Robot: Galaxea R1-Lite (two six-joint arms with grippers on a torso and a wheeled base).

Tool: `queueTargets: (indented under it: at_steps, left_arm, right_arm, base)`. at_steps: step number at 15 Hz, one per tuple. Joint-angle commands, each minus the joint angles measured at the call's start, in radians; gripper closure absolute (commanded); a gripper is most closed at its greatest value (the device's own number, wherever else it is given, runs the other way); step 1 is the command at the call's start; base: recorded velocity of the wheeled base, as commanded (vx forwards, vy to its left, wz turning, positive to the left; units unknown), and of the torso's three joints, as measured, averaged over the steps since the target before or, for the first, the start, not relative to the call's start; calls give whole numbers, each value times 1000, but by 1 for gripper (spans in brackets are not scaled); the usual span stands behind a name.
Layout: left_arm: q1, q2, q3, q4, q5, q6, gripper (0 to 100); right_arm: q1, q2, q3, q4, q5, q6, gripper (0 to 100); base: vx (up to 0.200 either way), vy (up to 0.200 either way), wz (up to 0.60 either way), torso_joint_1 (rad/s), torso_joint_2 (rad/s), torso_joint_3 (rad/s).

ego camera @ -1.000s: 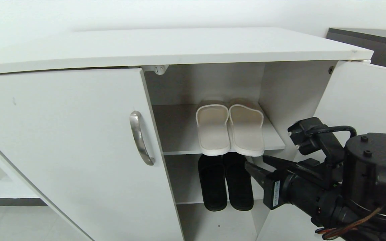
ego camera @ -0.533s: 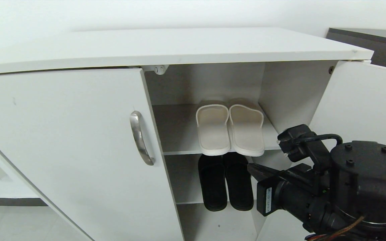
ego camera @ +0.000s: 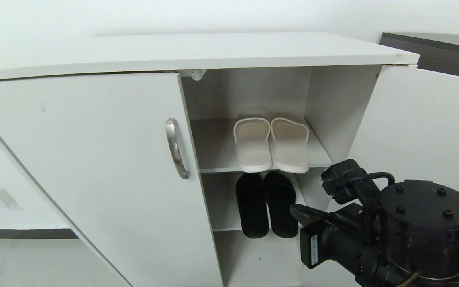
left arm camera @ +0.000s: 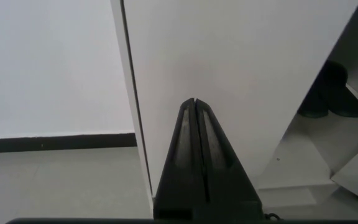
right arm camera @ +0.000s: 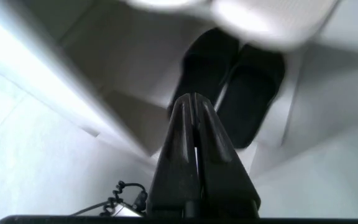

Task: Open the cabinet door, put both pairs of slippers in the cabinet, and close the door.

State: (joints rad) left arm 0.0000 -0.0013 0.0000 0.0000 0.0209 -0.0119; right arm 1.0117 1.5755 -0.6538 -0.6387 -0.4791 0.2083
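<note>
White slippers (ego camera: 271, 145) above black slippers (ego camera: 266, 205); door (ego camera: 420, 131) open.

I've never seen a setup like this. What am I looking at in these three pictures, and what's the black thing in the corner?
This is a two-armed robot facing a white cabinet. One picture comes from a camera on its head; the black thing there is its right arm, ending in the right hand, a two-fingered clamp. The other two come from cameras on its wrists, looking along the left hand and the right hand. Both hands are shut and hold nothing. The cabinet's right door is open, the left door closed. Inside, white slippers sit on the upper shelf, black slippers on the shelf below.
</note>
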Motion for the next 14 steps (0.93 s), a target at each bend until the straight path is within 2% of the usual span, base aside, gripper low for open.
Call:
queueTargets:
  at_steps: [1,14]
  left_arm:
    - [0,1,-2,0,1,0,100]
    - [0,1,0,0,1,-2,100]
  right_arm:
    - [1,14,0,-1,-1,0,100]
    - [-10,40,29,-36,-3,-6,100]
  base:
    - [-200,0,0,-2,2,2]
    - [-200,0,0,1,3,3]
